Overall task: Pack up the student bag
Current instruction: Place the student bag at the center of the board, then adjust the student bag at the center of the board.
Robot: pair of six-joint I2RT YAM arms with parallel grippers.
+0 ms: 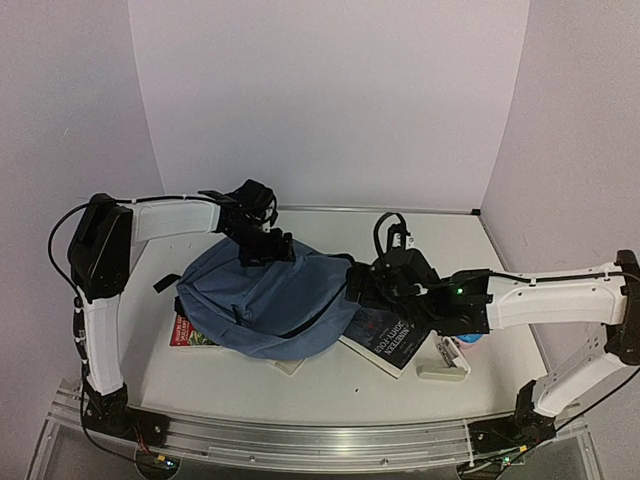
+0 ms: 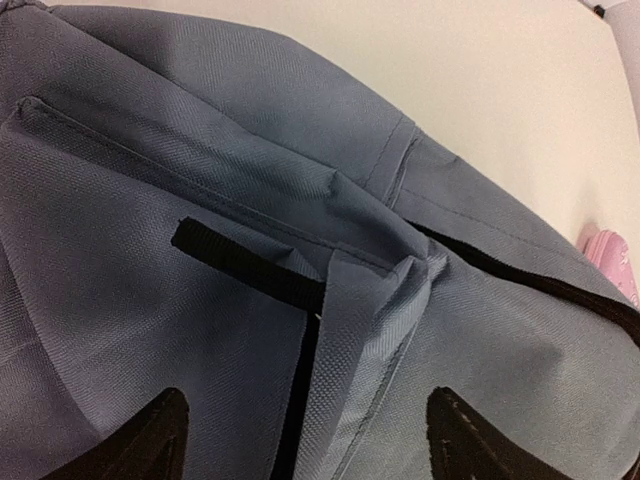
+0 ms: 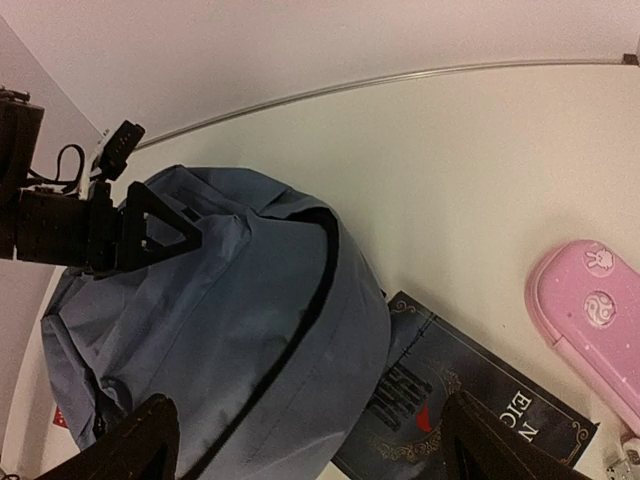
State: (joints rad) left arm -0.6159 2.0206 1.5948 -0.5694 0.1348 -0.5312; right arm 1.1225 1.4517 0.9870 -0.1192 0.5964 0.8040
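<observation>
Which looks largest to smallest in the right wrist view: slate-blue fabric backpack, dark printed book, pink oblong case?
1. Slate-blue fabric backpack
2. Dark printed book, partly hidden by it
3. Pink oblong case, cut by the frame; book versus case unsure

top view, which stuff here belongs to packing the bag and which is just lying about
In the job: backpack, left claw and right claw, both open beside it.
Lying about, probably waiting to be packed: dark book, red book, pink case, white block.
</observation>
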